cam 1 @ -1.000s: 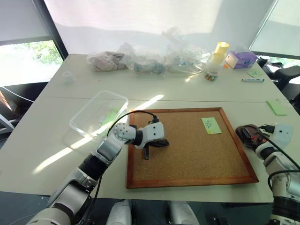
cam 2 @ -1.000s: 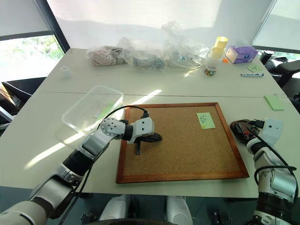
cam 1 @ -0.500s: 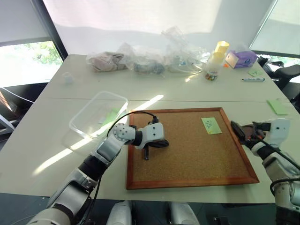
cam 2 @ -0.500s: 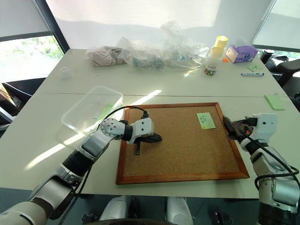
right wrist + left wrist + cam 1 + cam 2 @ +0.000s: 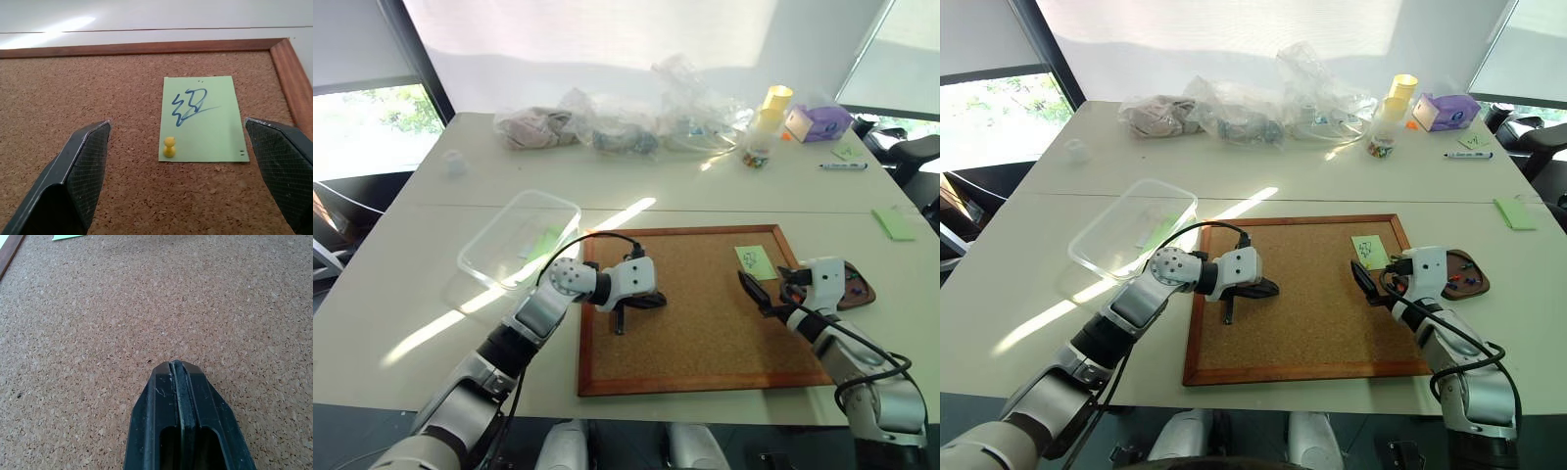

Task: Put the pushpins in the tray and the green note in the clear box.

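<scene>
Now R pincer (image 5: 178,183) spread wide, green note (image 5: 203,116) w/ yellow pushpin (image 5: 169,147) just ahead.

The white table (image 5: 431,294) is being occupied by the cork board (image 5: 705,323), the clear box (image 5: 519,238), the tray (image 5: 855,290), clear plastic bags (image 5: 626,127), a purple box (image 5: 818,123), a marker (image 5: 842,166) and a green sticky pad (image 5: 893,224).

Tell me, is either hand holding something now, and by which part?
Nothing is held. The left hand is shut with nothing between its fingers, over the cork board. The right hand is open, facing the green note and its yellow pin.
</scene>
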Robot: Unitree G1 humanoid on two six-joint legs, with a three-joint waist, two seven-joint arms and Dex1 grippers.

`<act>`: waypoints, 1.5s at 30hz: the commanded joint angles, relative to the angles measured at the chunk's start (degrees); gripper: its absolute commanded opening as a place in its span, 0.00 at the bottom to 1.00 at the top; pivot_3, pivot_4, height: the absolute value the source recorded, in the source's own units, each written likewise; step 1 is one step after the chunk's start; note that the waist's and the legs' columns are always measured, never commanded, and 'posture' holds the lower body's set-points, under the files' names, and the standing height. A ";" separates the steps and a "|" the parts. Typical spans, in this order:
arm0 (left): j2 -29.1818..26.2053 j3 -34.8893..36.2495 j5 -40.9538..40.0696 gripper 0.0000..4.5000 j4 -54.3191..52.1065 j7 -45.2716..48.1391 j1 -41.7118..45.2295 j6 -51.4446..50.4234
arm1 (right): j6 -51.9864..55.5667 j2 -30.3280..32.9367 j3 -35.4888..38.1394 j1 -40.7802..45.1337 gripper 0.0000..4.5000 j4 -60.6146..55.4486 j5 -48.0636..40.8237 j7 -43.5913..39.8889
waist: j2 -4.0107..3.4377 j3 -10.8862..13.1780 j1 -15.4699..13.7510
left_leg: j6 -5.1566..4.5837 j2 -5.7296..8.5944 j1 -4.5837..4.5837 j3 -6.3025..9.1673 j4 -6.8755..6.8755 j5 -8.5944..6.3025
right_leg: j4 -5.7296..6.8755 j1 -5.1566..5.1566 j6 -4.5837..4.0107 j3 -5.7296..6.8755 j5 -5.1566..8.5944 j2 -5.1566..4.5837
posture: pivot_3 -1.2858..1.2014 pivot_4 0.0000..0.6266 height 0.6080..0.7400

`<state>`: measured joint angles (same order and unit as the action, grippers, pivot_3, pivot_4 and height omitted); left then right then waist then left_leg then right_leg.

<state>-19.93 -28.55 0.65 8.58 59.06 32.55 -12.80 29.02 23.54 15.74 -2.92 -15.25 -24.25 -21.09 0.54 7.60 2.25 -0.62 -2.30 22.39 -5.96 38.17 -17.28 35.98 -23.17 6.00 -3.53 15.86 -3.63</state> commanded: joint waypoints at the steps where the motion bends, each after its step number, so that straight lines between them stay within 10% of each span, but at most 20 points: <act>1: -1.77 -1.95 3.73 0.00 4.59 -0.67 -1.89 -2.26 | -1.62 -0.27 -0.18 0.74 0.94 -0.31 0.59 -0.07 | 0.00 0.00 0.04 | 0.02 0.00 0.00 0.00 0.00 -0.01 | -0.01 0.00 0.00 0.02 0.00 -0.01 | 0.52 0.24 1.00; 10: -1.80 -1.90 3.67 0.00 4.42 -0.62 -1.92 -2.57 | -1.45 -0.99 -1.15 1.56 0.04 1.39 0.53 -0.15 | 0.00 0.00 0.14 | 0.08 -0.01 0.03 0.00 -0.05 -0.04 | -0.05 0.01 -0.02 0.16 0.01 -0.10 | 0.52 0.24 1.00; 45: -5.34 -3.27 5.02 0.00 5.41 -0.13 -2.85 -1.69 | -7.05 -2.30 3.53 1.98 0.04 -2.18 -0.73 0.35 | 0.00 -0.05 0.34 | 0.19 -0.12 0.05 -0.01 -0.31 -0.10 | -0.42 0.02 -0.15 1.31 -0.01 -0.83 | 0.52 0.24 1.00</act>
<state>-21.90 -29.76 0.66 8.28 59.65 32.76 -10.92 23.00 21.19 18.57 -1.43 -15.55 -24.08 -20.64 0.54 7.55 2.59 -0.44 -2.42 22.44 -6.00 37.85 -17.38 35.56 -23.16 5.81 -2.01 15.83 -4.63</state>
